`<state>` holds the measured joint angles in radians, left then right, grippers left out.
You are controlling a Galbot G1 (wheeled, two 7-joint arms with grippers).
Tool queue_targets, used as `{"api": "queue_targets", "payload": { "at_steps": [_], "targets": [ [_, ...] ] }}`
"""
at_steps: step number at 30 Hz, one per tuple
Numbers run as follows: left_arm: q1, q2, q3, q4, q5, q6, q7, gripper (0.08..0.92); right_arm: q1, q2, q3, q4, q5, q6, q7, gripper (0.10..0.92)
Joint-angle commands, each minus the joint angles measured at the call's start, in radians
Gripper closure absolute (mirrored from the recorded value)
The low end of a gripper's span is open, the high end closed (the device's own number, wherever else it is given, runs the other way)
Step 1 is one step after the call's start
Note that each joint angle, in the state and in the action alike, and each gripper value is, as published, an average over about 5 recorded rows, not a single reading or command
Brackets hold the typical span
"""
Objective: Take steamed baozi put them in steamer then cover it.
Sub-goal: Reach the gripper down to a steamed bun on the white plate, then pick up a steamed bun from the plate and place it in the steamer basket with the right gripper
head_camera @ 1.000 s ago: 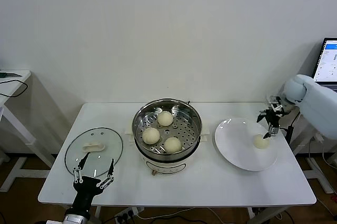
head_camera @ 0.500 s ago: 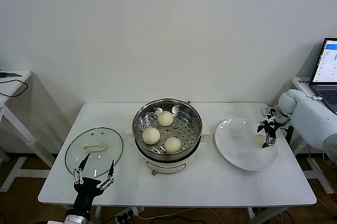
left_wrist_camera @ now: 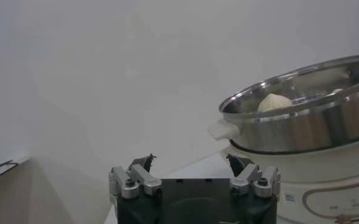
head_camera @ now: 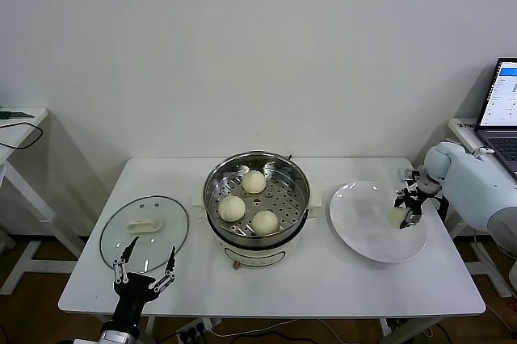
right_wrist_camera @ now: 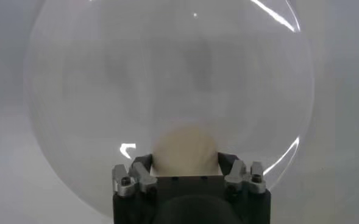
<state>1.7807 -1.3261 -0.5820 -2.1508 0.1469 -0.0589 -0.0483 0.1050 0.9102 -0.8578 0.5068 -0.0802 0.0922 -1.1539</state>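
The last bun (right_wrist_camera: pixel 185 145), partly hidden, is pinched by the right claw (right_wrist_camera: pixel 185 159) on the plate (head_camera: pixel 363 223); three buns (head_camera: pixel 232 207) sit in the steamer (head_camera: pixel 256 168), while the left claw (head_camera: pixel 145 263) is spread near the lid (head_camera: pixel 144 229).

Four steamed baozi show in all: three lie inside the steamer (head_camera: pixel 256 197), one toward its far wall (head_camera: pixel 254 182), one on its left side (head_camera: pixel 232 208) and one toward its near wall (head_camera: pixel 265 222); the fourth (head_camera: pixel 397 216) sits on the one white plate (head_camera: pixel 363 227) to the steamer's right. One steamer stands on the surface (head_camera: pixel 339 279). One cover (head_camera: pixel 145 231) lies to the steamer's left. Two hands show: the left hand (head_camera: pixel 145 266) and the right hand (head_camera: pixel 406 208).
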Motion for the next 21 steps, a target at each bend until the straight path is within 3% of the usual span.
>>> {"api": "queue_targets", "payload": {
  "at_steps": [1,5,8,13,21],
  "targets": [
    [-0.003,0.001,0.001,-0.005,-0.001,0.001,0.000,0.177,0.108,-0.012,-0.040,0.052,0.026,0.001,-0.070,0.350],
    [-0.007,0.003,0.003,-0.004,-0.001,0.002,0.000,0.177,0.249,-0.030,-0.112,0.150,0.068,-0.012,-0.215,0.355],
    [-0.011,0.004,0.004,-0.004,-0.001,0.001,0.000,0.177,0.380,-0.042,-0.230,0.277,0.194,-0.052,-0.273,0.355],
    [-0.013,0.004,0.006,-0.006,-0.001,0.000,0.000,0.177,0.567,-0.003,-0.378,0.437,0.407,-0.126,-0.289,0.355],
    [-0.007,0.003,0.010,-0.028,-0.002,0.002,-0.002,0.177,0.696,0.121,-0.487,0.567,0.616,-0.217,-0.258,0.355]
  ]
}}
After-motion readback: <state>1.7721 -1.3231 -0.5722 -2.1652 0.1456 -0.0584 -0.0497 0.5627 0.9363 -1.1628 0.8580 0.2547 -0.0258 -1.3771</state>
